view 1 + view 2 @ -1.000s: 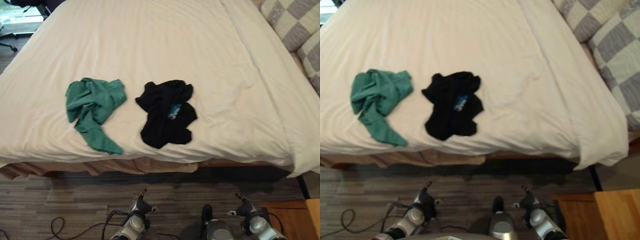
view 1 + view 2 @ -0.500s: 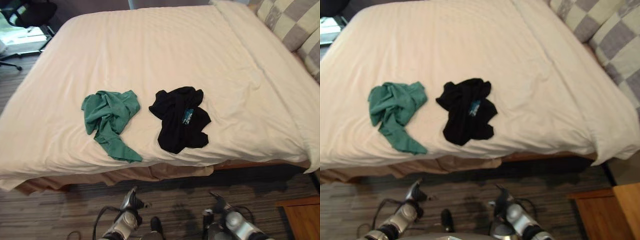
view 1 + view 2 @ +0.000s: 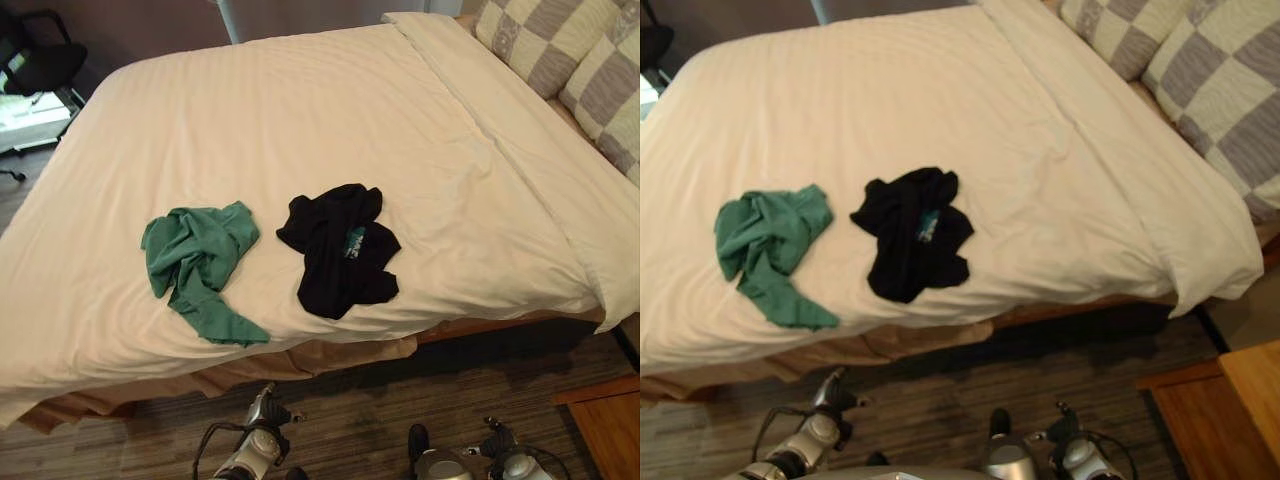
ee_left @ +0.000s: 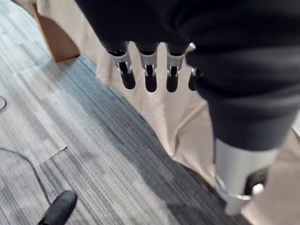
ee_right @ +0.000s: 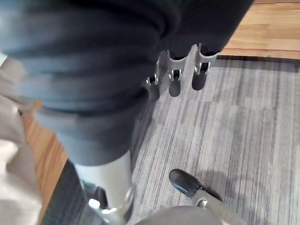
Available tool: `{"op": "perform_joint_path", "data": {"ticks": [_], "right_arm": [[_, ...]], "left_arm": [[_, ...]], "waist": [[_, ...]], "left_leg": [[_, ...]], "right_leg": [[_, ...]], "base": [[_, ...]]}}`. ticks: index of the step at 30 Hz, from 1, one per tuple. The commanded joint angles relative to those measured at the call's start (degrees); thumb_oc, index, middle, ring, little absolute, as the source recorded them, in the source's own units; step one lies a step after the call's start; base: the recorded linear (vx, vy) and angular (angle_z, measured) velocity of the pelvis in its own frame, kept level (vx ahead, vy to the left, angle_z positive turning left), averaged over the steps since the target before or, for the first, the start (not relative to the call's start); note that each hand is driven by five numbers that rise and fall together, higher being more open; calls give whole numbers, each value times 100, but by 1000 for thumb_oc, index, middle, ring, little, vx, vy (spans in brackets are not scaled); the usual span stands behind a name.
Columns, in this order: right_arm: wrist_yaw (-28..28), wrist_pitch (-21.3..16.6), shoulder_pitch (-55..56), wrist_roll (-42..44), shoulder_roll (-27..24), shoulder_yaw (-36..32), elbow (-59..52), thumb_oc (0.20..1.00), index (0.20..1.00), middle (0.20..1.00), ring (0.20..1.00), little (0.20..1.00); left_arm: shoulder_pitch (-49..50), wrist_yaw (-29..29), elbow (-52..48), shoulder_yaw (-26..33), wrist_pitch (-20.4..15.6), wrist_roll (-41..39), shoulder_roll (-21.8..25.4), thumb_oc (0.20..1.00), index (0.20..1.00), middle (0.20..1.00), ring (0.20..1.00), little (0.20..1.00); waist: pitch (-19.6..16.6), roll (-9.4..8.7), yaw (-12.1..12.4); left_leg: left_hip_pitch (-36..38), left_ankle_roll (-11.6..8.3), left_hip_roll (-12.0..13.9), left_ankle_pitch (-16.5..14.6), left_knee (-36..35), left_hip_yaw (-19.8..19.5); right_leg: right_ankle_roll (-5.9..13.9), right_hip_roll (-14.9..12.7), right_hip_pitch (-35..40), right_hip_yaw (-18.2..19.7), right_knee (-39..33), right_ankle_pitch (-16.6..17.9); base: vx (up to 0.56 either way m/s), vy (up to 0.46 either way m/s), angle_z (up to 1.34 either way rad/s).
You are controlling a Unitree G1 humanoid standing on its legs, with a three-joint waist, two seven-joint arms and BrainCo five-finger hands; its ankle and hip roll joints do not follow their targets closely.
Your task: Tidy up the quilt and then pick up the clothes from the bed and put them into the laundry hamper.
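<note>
Quilt (image 3: 300,110), cream, lies spread flat over the bed and fills the upper and middle frame of both eye views; its near edge drapes over the bed side, with a tan bed skirt (image 3: 300,360) showing under it. Its right corner hangs down at the right edge.

Green garment (image 3: 197,265), crumpled, lies on the quilt left of centre. Black garment (image 3: 340,250), crumpled, with a small teal mark on it, lies just right of it; the two are apart, not touching.

Checked pillows (image 3: 560,50), upper right, cut off by the frame. Black chair (image 3: 40,60), upper left corner, partly cut off.

Left hand (image 4: 147,70): fingers straight, hanging over the grey striped floor (image 4: 70,140) beside the bed skirt, holding nothing; thumb partly hidden behind the dark cover.

Right hand (image 5: 180,77): fingers straight, over the floor near a strip of wood (image 5: 262,28), holding nothing; thumb partly hidden likewise.

Wooden furniture (image 3: 1220,410), lower right, cut off; kind not discernible.
</note>
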Motion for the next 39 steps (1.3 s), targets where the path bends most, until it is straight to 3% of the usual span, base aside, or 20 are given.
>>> {"op": "perform_joint_path", "data": {"ticks": [1, 3, 4, 6, 7, 8, 9, 10, 12, 16, 17, 21, 22, 23, 24, 25, 26, 30, 34, 39], "right_arm": [[-198, -18, -358, 370, -156, -272, 278, 1000, 1000, 1000, 1000, 1000], [-228, -16, -349, 487, -322, -512, 288, 1000, 1000, 1000, 1000, 1000], [-286, -69, -300, 703, -775, -1004, 168, 1000, 1000, 1000, 1000, 1000], [-356, -106, -270, 755, -897, -1135, 87, 1000, 1000, 1000, 1000, 1000], [-517, -182, 81, 673, -1351, -1579, -764, 1000, 1000, 1000, 1000, 1000], [-517, -181, 83, 672, -1351, -1579, -766, 1000, 1000, 1000, 1000, 1000], [-599, -288, 574, 303, -1772, -1957, -1973, 1000, 1000, 1000, 1000, 1000], [-596, -273, 593, 296, -1767, -1965, -1999, 1000, 1000, 1000, 1000, 1000], [-792, -510, 775, -259, -2217, -2084, -2929, 1000, 1000, 1000, 1000, 1000], [-919, -751, 635, -952, -2826, -1977, -3970, 1000, 1000, 1000, 1000, 1000], [-895, -855, 517, -1289, -3084, -1817, -4580, 1000, 1000, 1000, 1000, 1000], [-775, -999, 238, -1541, -3339, -1495, -5331, 1000, 1000, 1000, 1000, 1000], [-786, -1044, -107, -1691, -3417, -1245, -5618, 1000, 1000, 1000, 1000, 1000], [-789, -1042, -142, -1695, -3423, -1223, -5605, 1000, 1000, 1000, 1000, 1000], [-785, -1021, -569, -1805, -3474, -952, -5926, 1000, 1000, 1000, 1000, 1000], [-664, -1107, -907, -1628, -3708, -810, -6106, 1000, 1000, 1000, 1000, 1000], [-668, -1165, -1261, -1634, -3636, -531, -6317, 1000, 1000, 1000, 1000, 1000], [-771, -1307, -2115, -1550, -3673, 109, -6330, 1000, 1000, 1000, 1000, 1000], [-896, -1345, -2393, -1509, -3662, 272, -6135, 1000, 1000, 1000, 1000, 1000], [-1066, -1285, -1983, -1604, -3525, -170, -5991, 1000, 1000, 1000, 1000, 1000]], "left_arm": [[210, 206, 614, 447, 188, -429, 593, 1000, 1000, 1000, 1000, 1000], [315, 213, 786, 702, 218, -467, 774, 1000, 1000, 1000, 1000, 1000], [553, 270, 1061, 1306, 263, -624, 1280, 1000, 1000, 1000, 1000, 1000], [592, 274, 1112, 1452, 263, -639, 1421, 1000, 1000, 1000, 1000, 1000], [917, 378, 890, 1938, 203, -638, 1905, 1000, 1000, 1000, 1000, 1000], [918, 378, 889, 1938, 204, -638, 1905, 1000, 1000, 1000, 1000, 1000], [1147, 574, 392, 2716, 78, -976, 2283, 1000, 1000, 1000, 1000, 1000], [1157, 574, 381, 2717, 84, -974, 2283, 1000, 1000, 1000, 1000, 1000], [1130, 956, -677, 3112, -275, -1119, 2769, 1000, 1000, 1000, 1000, 1000], [921, 1338, -2613, 2877, -602, -546, 3224, 1000, 1000, 1000, 1000, 1000], [845, 1430, -3557, 2721, -733, -217, 3224, 1000, 1000, 1000, 1000, 1000], [909, 1407, -4696, 2496, -831, 250, 2974, 1000, 1000, 1000, 1000, 1000], [866, 1373, -5138, 2268, -866, 474, 2787, 1000, 1000, 1000, 1000, 1000], [875, 1371, -5160, 2291, -851, 488, 2770, 1000, 1000, 1000, 1000, 1000], [675, 1326, -5388, 2028, -830, 566, 2632, 1000, 1000, 1000, 1000, 1000], [275, 971, -4699, 2263, -1135, -31, 3396, 1000, 1000, 1000, 1000, 1000], [18, 1025, -4409, 1962, -1025, 80, 3605, 1000, 1000, 1000, 1000, 1000], [-976, 1269, -3642, 1211, -842, 361, 4037, 1000, 1000, 1000, 1000, 1000], [-1781, 1476, -3169, 834, -699, 595, 4454, 1000, 1000, 1000, 1000, 1000], [-1748, 1645, -4336, 1234, -487, 1189, 4820, 1000, 1000, 1000, 1000, 1000]], "waist": [[-129, -187, 178], [-153, -218, 195], [-146, -266, 223], [-163, -276, 226], [-155, -300, 238], [-162, -299, 239], [-114, -289, 263], [-140, -291, 263], [-96, -298, 308], [-76, -332, 345], [-45, -359, 365], [62, -409, 434], [251, -461, 519], [248, -455, 504], [520, -497, 599], [570, -442, 606], [757, -479, 618], [1096, -570, 580], [1263, -610, 506], [1375, -552, 493]], "left_leg": [[68, -26, -161, -1040, -7, -8], [58, -34, -173, -1049, -7, 13], [89, -54, -194, -1075, -7, 63], [70, -54, -209, -1074, -7, 74], [95, -46, -242, -1102, -7, 96], [88, -45, -242, -1101, -7, 96], [121, -32, -266, -1126, -7, 98], [91, -29, -269, -1110, -7, 94], [102, -18, -284, -1135, -7, 63], [99, -4, -289, -1161, -7, 9], [94, -2, -282, -1173, -7, -26], [-18, 15, -261, -1119, -7, -104], [-150, 24, -245, -1078, -7, -153], [-170, 27, -246, -1069, -7, -154], [-360, 24, -209, -982, -7, -218], [-437, 6, -180, -926, 1, -214], [-608, -4, -156, -851, 27, -187], [-1003, -66, -31, -667, 96, -97], [-1344, -135, 70, -515, 150, -92], [-1558, -188, 90, -389, 80, -147]], "right_leg": [[476, -605, -49, 130, 53, -613], [501, -634, -49, 134, 39, -578], [565, -690, -12, 119, 14, -532], [584, -705, -34, 123, 1, -508], [645, -757, -4, 109, -30, -466], [645, -757, -11, 109, -30, -465], [695, -794, 26, 87, -31, -460], [690, -796, 0, 85, -37, -445], [735, -838, 38, 30, -29, -455], [760, -863, 51, 26, -39, -460], [768, -862, 55, 18, -40, -472], [754, -855, -16, 5, -37, -462], [751, -852, -112, 3, -24, -457], [748, -853, -133, 5, -21, -450], [743, -848, -315, -14, 6, -421], [746, -842, -402, -11, 23, -406], [759, -843, -587, -15, 73, -373], [762, -806, -1076, 28, 211, -297], [754, -790, -1407, 3, 320, -268], [748, -776, -1585, -70, 350, -272]], "base": [[37, 41, 5], [45, 48, 5], [68, 71, 5], [41, 48, -2], [28, 34, -1], [50, 62, 2], [14, 26, 10], [22, 38, 10], [1, 10, 7], [5, -13, 21], [6, -20, 15], [-60, -45, 3], [-116, -29, -8], [-269, -63, -9], [-197, -36, 11], [-288, -29, 1], [-122, 6, 6], [-164, 5, 1], [-57, -2, -1], [0, -11, 4]]}}
